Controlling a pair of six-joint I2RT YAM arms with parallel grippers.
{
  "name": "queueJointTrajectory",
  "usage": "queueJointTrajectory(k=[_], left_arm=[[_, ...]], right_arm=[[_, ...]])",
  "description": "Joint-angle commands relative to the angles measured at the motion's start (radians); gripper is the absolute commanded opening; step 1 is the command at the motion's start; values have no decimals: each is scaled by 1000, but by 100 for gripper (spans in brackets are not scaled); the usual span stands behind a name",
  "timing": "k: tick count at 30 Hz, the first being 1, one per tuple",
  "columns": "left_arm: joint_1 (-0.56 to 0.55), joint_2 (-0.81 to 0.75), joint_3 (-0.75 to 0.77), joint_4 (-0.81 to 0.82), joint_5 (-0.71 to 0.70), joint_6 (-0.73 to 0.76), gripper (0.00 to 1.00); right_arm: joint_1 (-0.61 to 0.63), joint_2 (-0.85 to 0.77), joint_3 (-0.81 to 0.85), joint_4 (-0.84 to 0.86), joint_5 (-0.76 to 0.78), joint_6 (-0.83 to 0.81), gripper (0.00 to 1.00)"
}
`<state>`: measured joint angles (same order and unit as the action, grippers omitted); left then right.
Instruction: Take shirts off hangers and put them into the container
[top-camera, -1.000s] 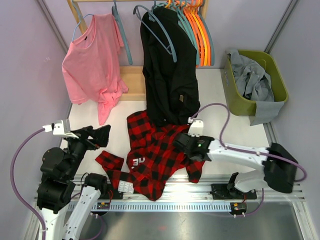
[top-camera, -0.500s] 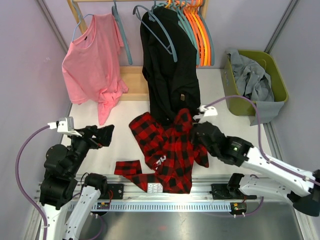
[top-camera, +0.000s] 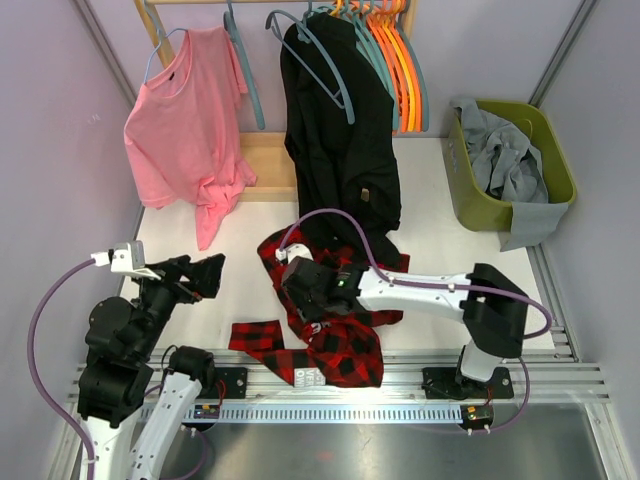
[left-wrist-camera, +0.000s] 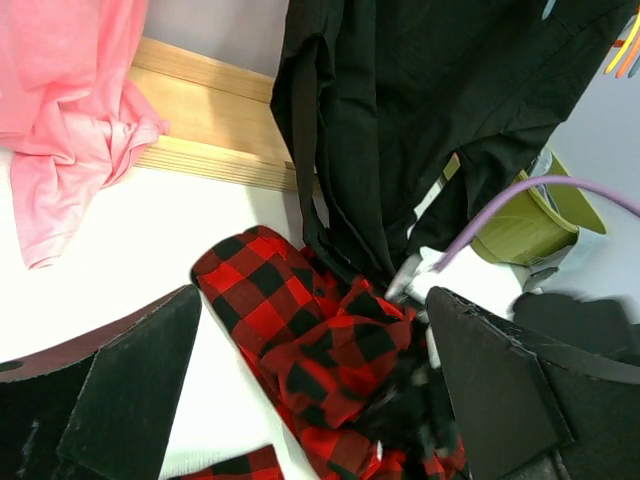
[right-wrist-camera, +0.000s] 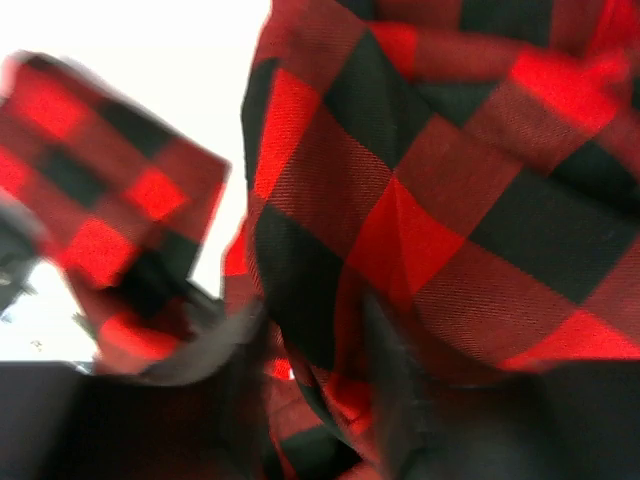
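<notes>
At lower centre, your right gripper (top-camera: 308, 288) sits in the heaped plaid shirt (top-camera: 345, 345), its grip impossible to tell; pinch a thick fold before swinging to the green basket (top-camera: 562, 165) upper right; left gripper (top-camera: 205, 270) gapes empty.

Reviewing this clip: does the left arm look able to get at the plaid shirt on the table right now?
Probably yes. The left tool is open, with bare table between it and the plaid shirt; the right arm lies across the shirt's middle, though.

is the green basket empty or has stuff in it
Not empty: a grey shirt lies in the basket, draped over its near rim.
</notes>
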<state>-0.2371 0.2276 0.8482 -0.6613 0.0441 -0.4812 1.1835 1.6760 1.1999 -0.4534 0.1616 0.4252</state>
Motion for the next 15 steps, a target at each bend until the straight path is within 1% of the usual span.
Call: queueJointTrajectory(k=[1,2,3,11,15], left_arm=[[-4,-14,8,3,-23,23,99],[-4,-17,6,5,-23,24,99],[-4,-19,3,6,-24,24,99],[-4,-22,-15,12,-21,21,99],[-4,-24,-23,12,-15,18,99]], right_arm=[[21,69,58,-182,194,52,57],[22,80,55,-195,211,61,89],[28,96,53,-218,225,72,99],[39,126,-5,-206,253,119,99],[39,223,-3,-205,276,145,99]])
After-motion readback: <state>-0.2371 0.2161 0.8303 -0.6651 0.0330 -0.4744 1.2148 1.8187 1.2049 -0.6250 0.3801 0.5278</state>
